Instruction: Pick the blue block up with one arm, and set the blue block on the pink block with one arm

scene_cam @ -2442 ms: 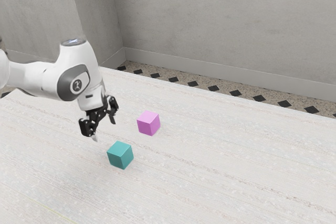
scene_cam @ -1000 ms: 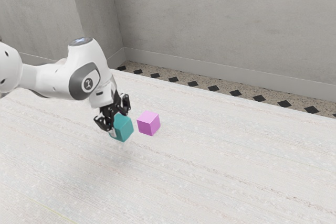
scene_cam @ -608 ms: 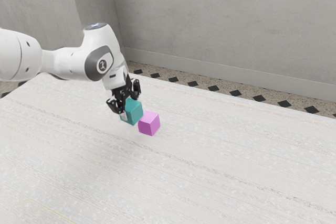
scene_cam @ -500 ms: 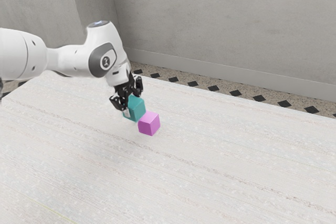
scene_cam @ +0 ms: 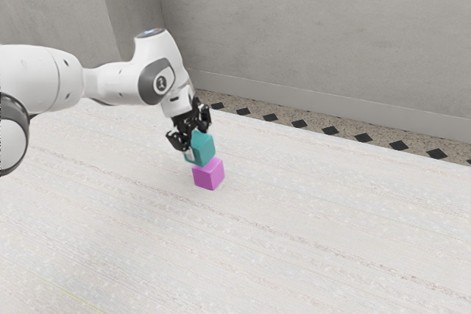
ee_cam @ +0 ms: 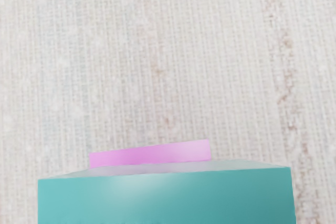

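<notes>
Currently the gripper (scene_cam: 193, 136) is closed on the blue block (scene_cam: 202, 149): the two black fingers press against opposite sides of the block, spread only as far as the block is wide, and nothing else is in the grasp. The white arm (scene_cam: 110, 82) enters from the exterior view's left and angles down toward the table (scene_cam: 331, 218).

Position of the task items:
- The blue block is held tilted, directly above the pink block (scene_cam: 208, 175). Its lowest edge meets the pink block's top face in the exterior view; whether the two touch or a thin gap separates them cannot be determined.
- The pink block rests on the table, upright, near the middle of the pale wood-grain surface.

In the wrist view the blue block (ee_cam: 163, 195) lies just under the hand as a broad teal face. A narrow strip of the pink block (ee_cam: 149, 154) projects beyond its far edge, with the table (ee_cam: 157, 51) behind it
</notes>
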